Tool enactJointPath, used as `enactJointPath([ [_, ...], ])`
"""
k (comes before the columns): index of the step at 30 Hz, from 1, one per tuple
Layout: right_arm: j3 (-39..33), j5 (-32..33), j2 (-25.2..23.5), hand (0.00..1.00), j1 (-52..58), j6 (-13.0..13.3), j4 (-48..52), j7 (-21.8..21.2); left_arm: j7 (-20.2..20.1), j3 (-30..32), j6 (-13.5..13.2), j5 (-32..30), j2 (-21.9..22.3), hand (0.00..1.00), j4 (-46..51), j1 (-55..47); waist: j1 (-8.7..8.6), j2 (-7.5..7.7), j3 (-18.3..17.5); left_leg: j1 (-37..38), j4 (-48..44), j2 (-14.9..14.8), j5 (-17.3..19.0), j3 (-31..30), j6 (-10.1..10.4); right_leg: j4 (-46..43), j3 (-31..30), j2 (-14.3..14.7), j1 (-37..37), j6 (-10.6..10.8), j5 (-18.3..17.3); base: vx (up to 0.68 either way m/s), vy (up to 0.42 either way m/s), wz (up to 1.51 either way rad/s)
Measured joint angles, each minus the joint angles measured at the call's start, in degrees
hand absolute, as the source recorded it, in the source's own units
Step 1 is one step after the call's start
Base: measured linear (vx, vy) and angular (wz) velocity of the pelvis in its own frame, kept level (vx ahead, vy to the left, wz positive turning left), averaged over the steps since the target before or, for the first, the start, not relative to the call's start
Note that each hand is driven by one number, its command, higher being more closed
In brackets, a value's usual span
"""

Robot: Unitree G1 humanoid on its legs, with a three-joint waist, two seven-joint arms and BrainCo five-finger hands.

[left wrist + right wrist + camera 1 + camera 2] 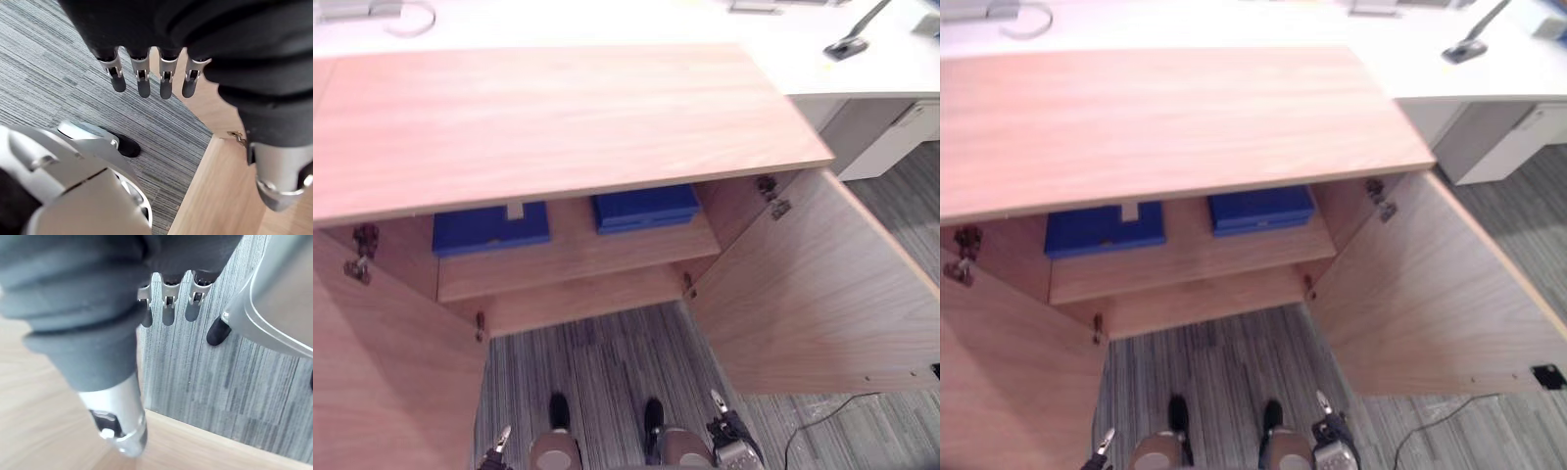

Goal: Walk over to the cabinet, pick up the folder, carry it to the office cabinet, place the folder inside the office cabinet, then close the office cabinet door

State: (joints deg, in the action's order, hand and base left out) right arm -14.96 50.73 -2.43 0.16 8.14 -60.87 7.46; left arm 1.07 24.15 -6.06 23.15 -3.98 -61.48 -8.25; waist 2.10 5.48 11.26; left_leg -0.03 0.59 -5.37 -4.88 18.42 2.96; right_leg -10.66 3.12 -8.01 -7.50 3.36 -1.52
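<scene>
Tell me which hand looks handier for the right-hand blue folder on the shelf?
Probably the right hand: it hangs open nearer that folder; the left hand hangs farther over.

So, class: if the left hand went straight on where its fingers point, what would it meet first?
Probably the carpet; the left hand hangs open, pointing down beside the cabinet door.
</scene>
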Motion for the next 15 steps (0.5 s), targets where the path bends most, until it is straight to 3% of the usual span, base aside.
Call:
enactJointPath([
  [3,-5.38,-0.41,-0.16,0.0,0.56,-0.04,-0.72,0.05,0.05,2.18,-0.06,-0.12,1.65,0.0,-0.13,-0.87,0.13,-1.53,-2.08,4.09,1.34,-0.84,0.69,5.3,0.39,-0.18,14.43,-4.76,1.98,-3.03,0.26,0.04,0.079,-0.87],
  [5,-8.48,-0.36,-0.25,0.0,1.26,-0.02,-1.09,0.28,0.03,2.26,-0.15,0.14,1.76,0.0,-1.22,-0.81,0.11,-2.19,-3.24,5.83,1.97,-1.61,1.08,7.62,0.87,0.69,18.11,-5.22,2.96,-3.23,0.74,0.02,0.004,-0.73],
  [8,-14.51,-0.16,-0.37,0.0,3.5,-0.17,-3.2,0.87,-0.05,2.38,-0.2,0.19,2.09,0.0,-2.05,-0.57,-0.21,-2.74,-6.13,7.64,3.13,-2.87,1.49,9.77,1.75,5.35,18.23,-3.05,4.87,-1.08,4.22,0.04,-0.028,-0.5],
  [10,-20.34,0.38,-0.38,0.0,4.41,-0.25,-5.45,1.17,-0.08,2.93,-0.07,0.19,2.07,0.0,-3.2,-0.63,-0.43,-2.97,-7.46,9.12,3.19,-4.02,2.18,11.11,2.71,9.79,16.73,-0.51,7.05,-0.61,6.48,0.08,-0.077,-0.5],
  [15,-24.39,4.22,0.12,0.0,4.18,-0.21,-7.57,1.82,-0.1,4.09,0.67,0.83,2.1,0.0,-3.77,-0.77,-1.44,-3.14,-8.04,9.68,1.44,-5.15,3.43,12.58,3.14,14.07,14.49,1.46,8.95,-0.46,8.56,0.07,-0.061,-0.32],
])
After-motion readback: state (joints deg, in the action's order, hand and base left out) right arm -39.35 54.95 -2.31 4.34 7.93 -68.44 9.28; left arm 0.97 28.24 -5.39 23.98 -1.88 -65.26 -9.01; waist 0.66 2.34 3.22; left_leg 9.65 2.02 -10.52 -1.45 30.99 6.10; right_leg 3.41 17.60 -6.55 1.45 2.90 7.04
